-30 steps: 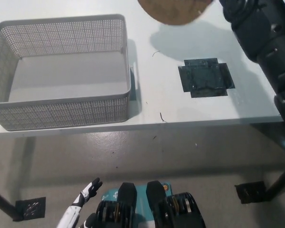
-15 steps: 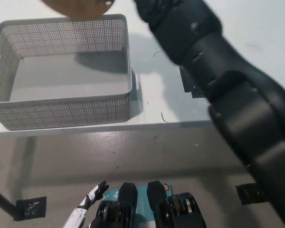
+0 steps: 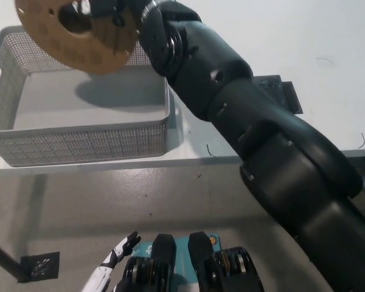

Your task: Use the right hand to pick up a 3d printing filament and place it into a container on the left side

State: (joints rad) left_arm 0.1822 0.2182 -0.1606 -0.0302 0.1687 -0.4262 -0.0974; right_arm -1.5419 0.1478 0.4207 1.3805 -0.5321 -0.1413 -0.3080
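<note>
Table [image 3: 328, 36]: white, w/ dark patch [image 3: 286, 91] by arm.
Floor [image 3: 109, 194]: grey.
Filament spool [image 3: 79, 36]: above grey basket [image 3: 79, 143], gripped by right hand [image 3: 118, 9], partly cropped.
Left hand [image 3: 118, 250]: low, fingers apart.

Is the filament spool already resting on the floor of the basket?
No, the filament spool is held by the right hand above the grey basket, casting a shadow on its bare floor.

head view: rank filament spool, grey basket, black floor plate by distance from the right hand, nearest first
1. Filament spool, held in the right hand, top left.
2. Grey basket, on the table directly under the spool.
3. Black floor plate, bottom left, near the resting left hand.
</note>
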